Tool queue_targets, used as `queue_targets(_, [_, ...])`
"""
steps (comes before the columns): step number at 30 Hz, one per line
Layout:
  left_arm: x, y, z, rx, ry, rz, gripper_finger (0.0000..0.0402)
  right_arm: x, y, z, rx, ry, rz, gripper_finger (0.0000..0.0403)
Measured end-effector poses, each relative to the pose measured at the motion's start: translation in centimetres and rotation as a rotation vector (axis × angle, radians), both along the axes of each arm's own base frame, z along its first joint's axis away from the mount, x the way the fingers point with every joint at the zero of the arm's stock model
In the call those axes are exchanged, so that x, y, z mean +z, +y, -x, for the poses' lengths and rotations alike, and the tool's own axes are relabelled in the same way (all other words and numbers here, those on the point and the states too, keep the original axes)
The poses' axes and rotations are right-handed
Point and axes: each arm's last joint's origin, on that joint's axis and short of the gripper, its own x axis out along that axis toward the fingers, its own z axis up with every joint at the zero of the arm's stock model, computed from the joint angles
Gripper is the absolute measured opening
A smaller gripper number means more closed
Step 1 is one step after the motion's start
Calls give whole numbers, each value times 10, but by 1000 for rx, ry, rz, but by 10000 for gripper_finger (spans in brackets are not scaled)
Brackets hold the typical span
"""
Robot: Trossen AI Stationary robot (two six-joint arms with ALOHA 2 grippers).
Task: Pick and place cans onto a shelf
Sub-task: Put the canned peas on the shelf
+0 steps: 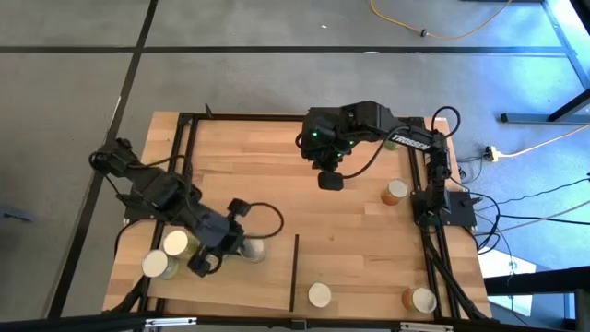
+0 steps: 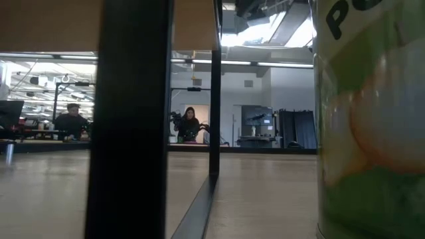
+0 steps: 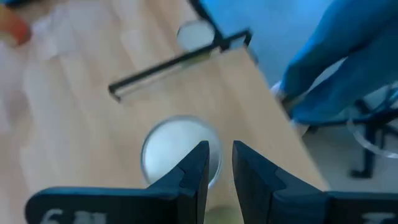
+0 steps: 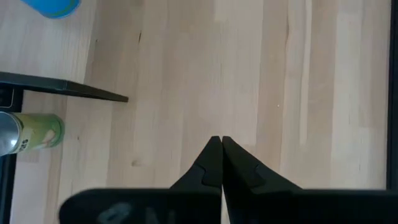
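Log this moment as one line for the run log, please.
left gripper: over can, slightly open | right gripper: shut, empty, waiting mid-table | divider: upright

You are looking down at a butcher-block tabletop (image 1: 304,184) that is carrying everything here. Taking its middle as the dial, two cans are standing close together at about eight o'clock, a pale-topped one (image 1: 176,243) and another (image 1: 156,265) just beside it. A third can (image 1: 253,249) is sitting near seven o'clock. A thin dark divider (image 1: 294,272) is standing upright at six o'clock, with a can (image 1: 319,295) just past it. One can (image 1: 421,300) is resting at five o'clock, and an orange-sided can (image 1: 395,192) is standing at three o'clock.
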Motion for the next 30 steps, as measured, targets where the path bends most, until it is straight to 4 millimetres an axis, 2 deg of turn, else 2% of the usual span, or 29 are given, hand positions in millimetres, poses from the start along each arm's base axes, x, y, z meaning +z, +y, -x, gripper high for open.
queue_targets(4, [-6,-8,6,-13,36,-68,64,1,0,-2,0,-18,1,0])
queue_targets(13, [-28,-28,-8,-78,70,-181,64,1,0,-3,-17,-30,-5,0])
queue_targets(30, [-42,-29,-13,-97,95,-233,64,1,0,-3,-14,-30,-4,0])
